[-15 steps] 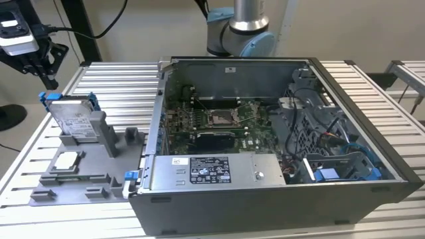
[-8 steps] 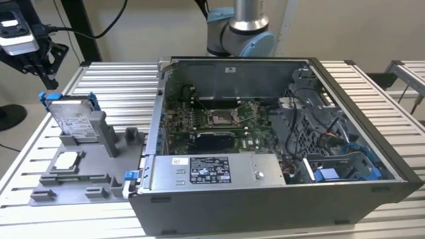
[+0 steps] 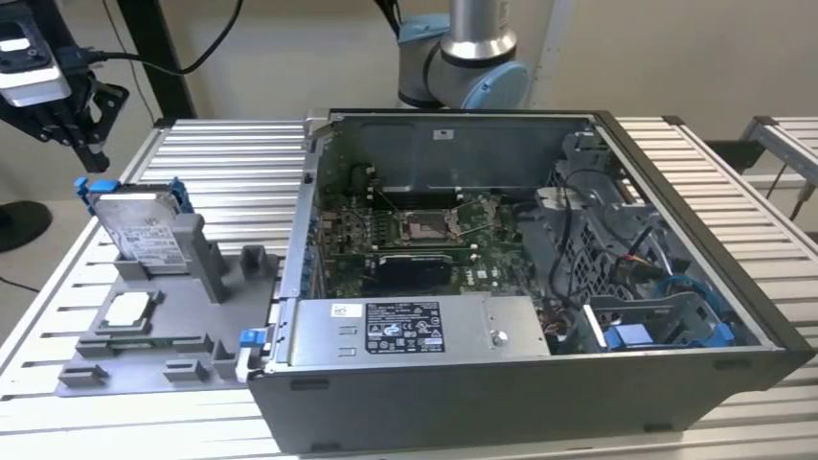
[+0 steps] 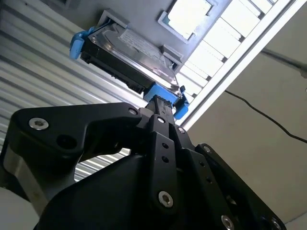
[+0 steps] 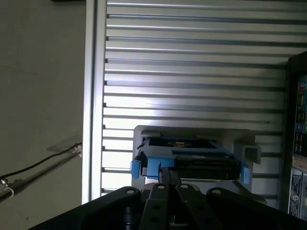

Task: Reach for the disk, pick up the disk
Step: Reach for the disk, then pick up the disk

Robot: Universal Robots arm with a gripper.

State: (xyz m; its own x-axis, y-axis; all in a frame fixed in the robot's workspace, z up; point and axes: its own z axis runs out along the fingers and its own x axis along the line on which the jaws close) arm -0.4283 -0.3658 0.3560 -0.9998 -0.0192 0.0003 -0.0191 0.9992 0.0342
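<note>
Your gripper hangs closed, gripping nothing, near the disk — upright in its grey holder, apart.

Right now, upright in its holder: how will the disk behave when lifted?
Likely rigid: the disk is a metal slab, unlikely to flex. Probably heavy for its size. Standing on edge in the grey holder, it may tip or bind if pulled off-vertical.
</note>
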